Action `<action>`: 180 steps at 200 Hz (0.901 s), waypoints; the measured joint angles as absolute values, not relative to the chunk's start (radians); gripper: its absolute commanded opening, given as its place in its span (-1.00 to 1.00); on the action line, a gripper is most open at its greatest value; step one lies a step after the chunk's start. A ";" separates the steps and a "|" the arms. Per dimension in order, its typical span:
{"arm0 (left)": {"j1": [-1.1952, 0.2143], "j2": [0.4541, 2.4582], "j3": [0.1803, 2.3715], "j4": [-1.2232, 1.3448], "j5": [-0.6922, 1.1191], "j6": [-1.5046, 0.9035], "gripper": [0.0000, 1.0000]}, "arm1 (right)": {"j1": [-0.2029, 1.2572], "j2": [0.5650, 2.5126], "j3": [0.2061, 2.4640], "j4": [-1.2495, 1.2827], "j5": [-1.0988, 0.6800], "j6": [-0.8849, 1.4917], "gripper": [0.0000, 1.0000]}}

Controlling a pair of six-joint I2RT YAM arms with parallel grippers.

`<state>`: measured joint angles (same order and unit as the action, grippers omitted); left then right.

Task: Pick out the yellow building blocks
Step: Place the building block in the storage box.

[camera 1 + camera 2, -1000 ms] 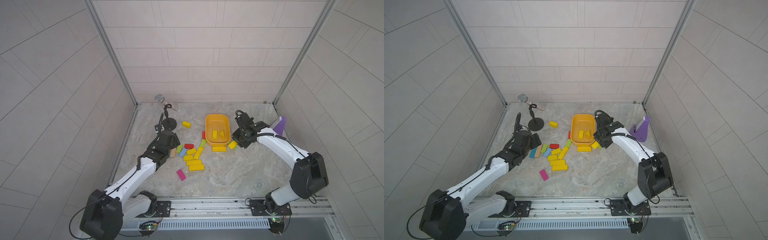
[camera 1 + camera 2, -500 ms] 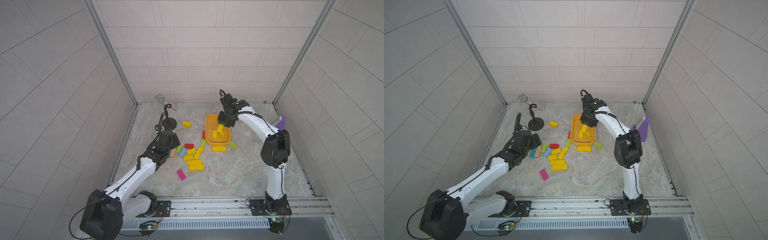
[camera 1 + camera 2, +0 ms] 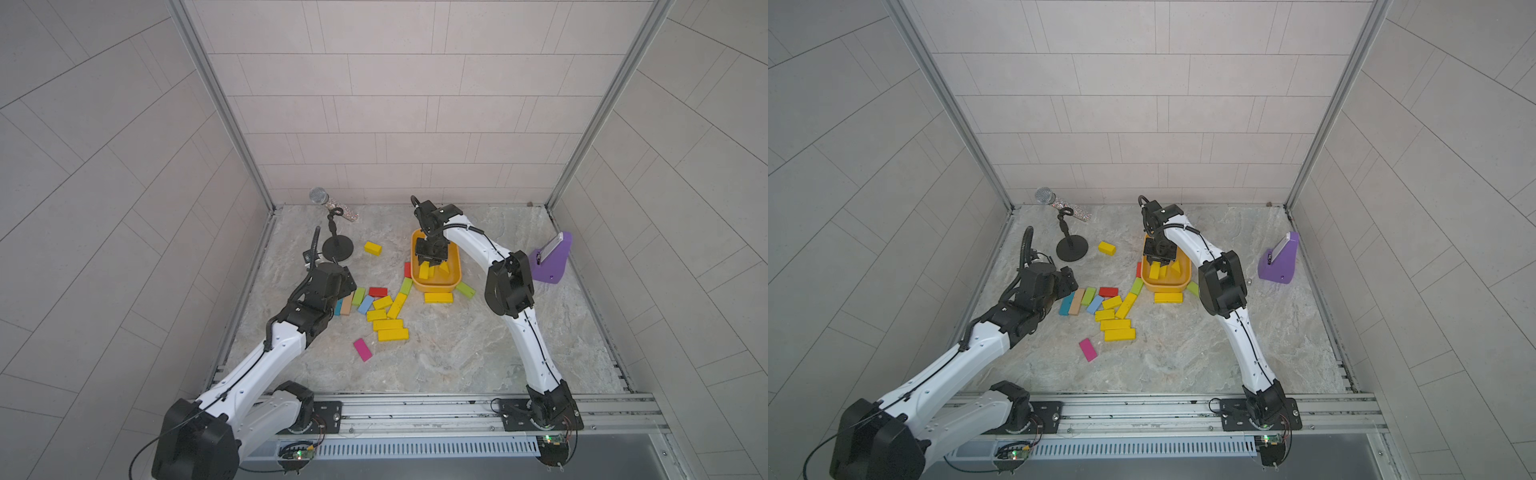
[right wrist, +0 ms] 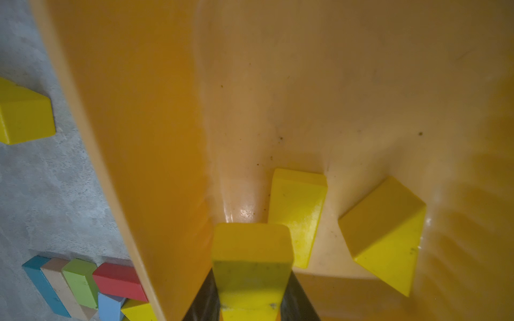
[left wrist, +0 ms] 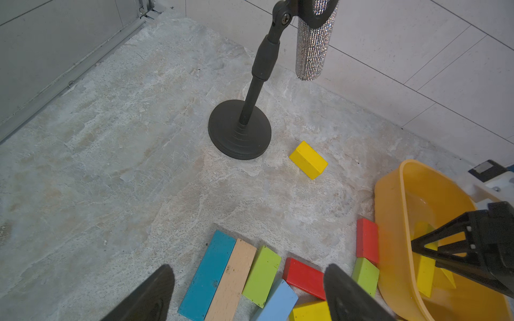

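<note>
My right gripper [image 3: 430,261] hangs low inside the orange-yellow tub [image 3: 434,286], shut on a yellow building block [image 4: 250,250]. Under it in the tub lie a yellow bar [image 4: 296,214] and a yellow wedge [image 4: 386,230]. Several yellow building blocks [image 3: 390,324] lie clustered on the floor left of the tub. One yellow bar [image 3: 437,297] lies in front of the tub. A lone yellow block [image 3: 372,248] sits near the stand. My left gripper [image 5: 249,268] is open and holds nothing, just above the coloured bars at the cluster's left end.
A black microphone stand [image 3: 337,249] with a glittery microphone [image 3: 319,195] is at the back left. A purple phone holder [image 3: 550,261] stands at the right. Teal, wood, green, red and light blue bars [image 3: 1077,300] and a pink bar [image 3: 363,349] lie among the yellow ones.
My right gripper lifted a yellow block from the floor right of the tub, uncovering a green bar. It swung over the tub and now sits lower inside it. The left arm drew back slightly to the left.
</note>
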<state>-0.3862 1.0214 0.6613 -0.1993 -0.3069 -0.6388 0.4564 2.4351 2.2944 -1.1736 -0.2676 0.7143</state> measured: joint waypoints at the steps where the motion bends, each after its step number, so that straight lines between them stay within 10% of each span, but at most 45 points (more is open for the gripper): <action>1: -0.386 1.021 0.661 -0.199 -0.307 -0.639 0.78 | 0.456 2.437 2.295 -1.174 -0.268 0.714 -0.63; 58: -0.386 1.022 0.661 -0.200 -0.291 -0.640 0.77 | 0.457 2.543 2.395 -1.217 -0.353 0.693 -0.08; 180: -0.386 1.050 0.645 -0.191 -0.273 -0.667 0.77 | 0.456 2.131 2.232 -1.177 -0.189 0.572 0.00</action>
<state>-0.3862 1.0504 0.6445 -0.1905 -0.2726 -0.6674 0.4557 2.1307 2.2318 -1.1767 -0.1894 0.5716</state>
